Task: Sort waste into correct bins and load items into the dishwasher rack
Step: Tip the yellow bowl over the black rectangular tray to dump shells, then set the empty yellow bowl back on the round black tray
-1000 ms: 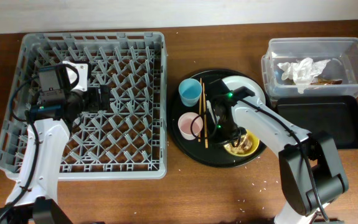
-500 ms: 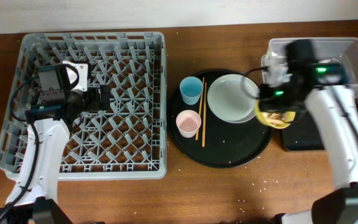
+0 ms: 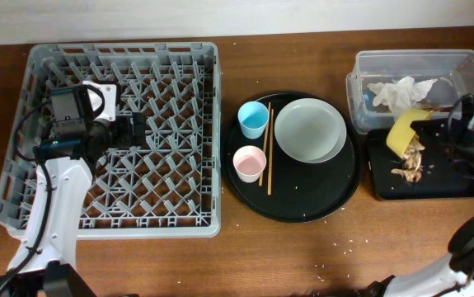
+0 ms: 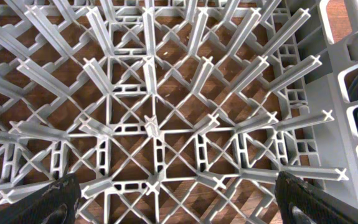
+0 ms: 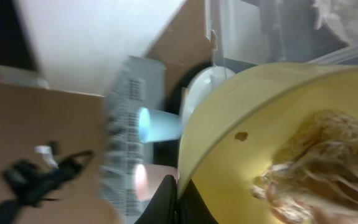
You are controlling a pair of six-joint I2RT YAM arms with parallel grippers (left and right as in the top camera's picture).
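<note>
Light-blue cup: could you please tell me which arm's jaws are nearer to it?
Left. The left arm, jaws open, hovers over the dishwasher rack, left of the light-blue cup. The right arm holds the tilted yellow bowl over the rectangular black tray, beyond the white plate.

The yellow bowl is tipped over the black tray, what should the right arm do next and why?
Probably tip the yellow bowl slightly further: some food scraps lie in the black tray, but the right wrist view shows more inside the bowl.

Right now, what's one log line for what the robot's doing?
right pincer: grips yellow bowl, tipped | food scraps: on black tray under bowl | left pincer: open, over dishwasher rack
</note>
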